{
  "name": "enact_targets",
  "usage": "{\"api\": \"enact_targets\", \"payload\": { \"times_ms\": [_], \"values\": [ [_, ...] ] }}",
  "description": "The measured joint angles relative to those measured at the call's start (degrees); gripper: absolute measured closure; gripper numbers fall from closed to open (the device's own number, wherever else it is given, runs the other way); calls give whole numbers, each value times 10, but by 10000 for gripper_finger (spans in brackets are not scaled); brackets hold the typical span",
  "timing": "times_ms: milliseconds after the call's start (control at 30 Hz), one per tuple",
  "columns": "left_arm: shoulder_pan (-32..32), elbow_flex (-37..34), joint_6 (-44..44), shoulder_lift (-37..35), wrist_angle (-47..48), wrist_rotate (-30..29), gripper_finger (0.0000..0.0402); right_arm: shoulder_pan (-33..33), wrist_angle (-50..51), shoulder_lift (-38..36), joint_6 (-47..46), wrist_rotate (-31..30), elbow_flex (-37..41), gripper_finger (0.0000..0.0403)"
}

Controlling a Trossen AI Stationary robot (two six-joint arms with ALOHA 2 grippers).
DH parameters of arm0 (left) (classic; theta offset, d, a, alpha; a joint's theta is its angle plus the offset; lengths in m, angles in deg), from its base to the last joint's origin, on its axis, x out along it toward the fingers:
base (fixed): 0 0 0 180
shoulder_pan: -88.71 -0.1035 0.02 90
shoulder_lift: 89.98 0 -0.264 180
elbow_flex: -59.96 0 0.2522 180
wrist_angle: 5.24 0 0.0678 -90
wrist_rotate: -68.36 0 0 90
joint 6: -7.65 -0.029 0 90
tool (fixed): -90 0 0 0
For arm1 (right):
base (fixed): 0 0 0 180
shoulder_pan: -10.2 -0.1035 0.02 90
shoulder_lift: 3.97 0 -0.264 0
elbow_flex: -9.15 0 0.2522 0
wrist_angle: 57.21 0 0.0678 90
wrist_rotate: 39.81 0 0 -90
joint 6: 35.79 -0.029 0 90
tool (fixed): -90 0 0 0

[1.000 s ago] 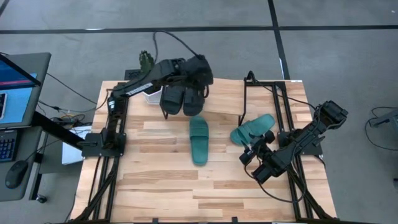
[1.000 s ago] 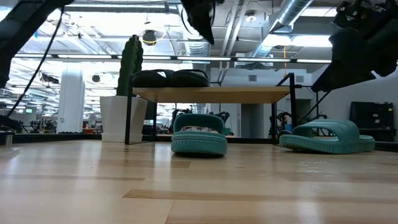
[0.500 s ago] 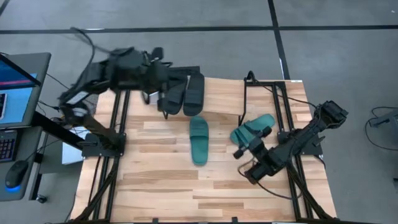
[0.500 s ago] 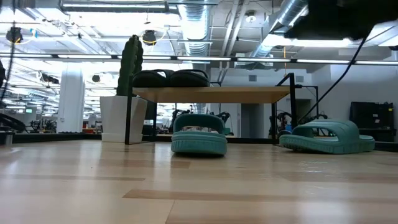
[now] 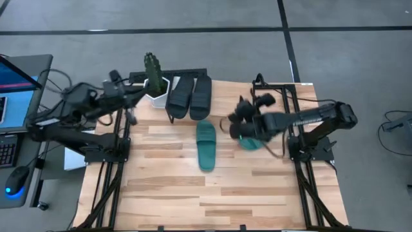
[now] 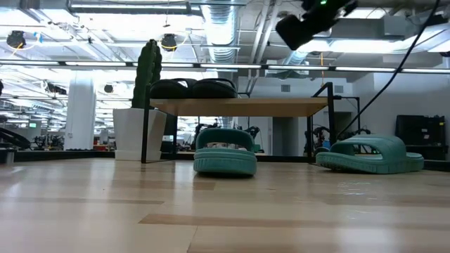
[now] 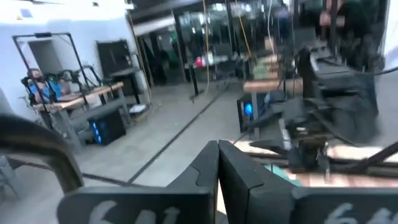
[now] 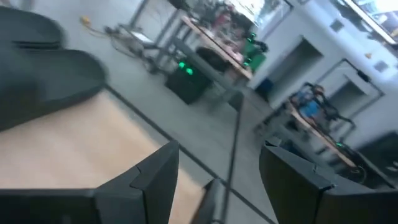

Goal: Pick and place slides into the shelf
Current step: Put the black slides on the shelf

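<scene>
Two black slides (image 5: 190,96) lie side by side on the left part of the tilted light-wood shelf (image 5: 228,100); they also show on the board in the low view (image 6: 193,88). One teal slide (image 5: 206,145) lies on the table in front of the shelf. The other teal slide (image 6: 369,154) lies to its right, mostly hidden in the high view under my right arm. My right gripper (image 5: 237,124) is open and empty, up in the air between the two teal slides. My left gripper (image 5: 133,95) is shut and empty, off the table's far left corner.
A cactus in a white pot (image 5: 153,84) stands beside the shelf's left end. The shelf's black frame (image 5: 257,84) rises at its right end. A laptop (image 5: 16,90) sits beyond the table's left edge. Bare wood tabletop (image 5: 193,193) lies toward the near edge.
My left gripper has drawn back from over the black slides toward the table's left edge; the black slides stay on the shelf. My right gripper has swung up from the near right toward the table's middle, over the right teal slide.
</scene>
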Motion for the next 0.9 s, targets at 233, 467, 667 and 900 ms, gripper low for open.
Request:
{"api": "enact_targets", "payload": {
  "times_ms": [233,467,667,900],
  "values": [
    [0,-130,36,-165,-20,4,401,94,-105,0,197,9,-52,194],
    [0,-185,100,-262,-8,6,401,161,-235,0,343,15,-61,194],
    [0,-196,165,-292,65,6,401,210,-334,0,355,230,-61,194],
    [0,-196,189,-291,99,29,401,295,-323,3,404,770,-79,194]
  ]
}}
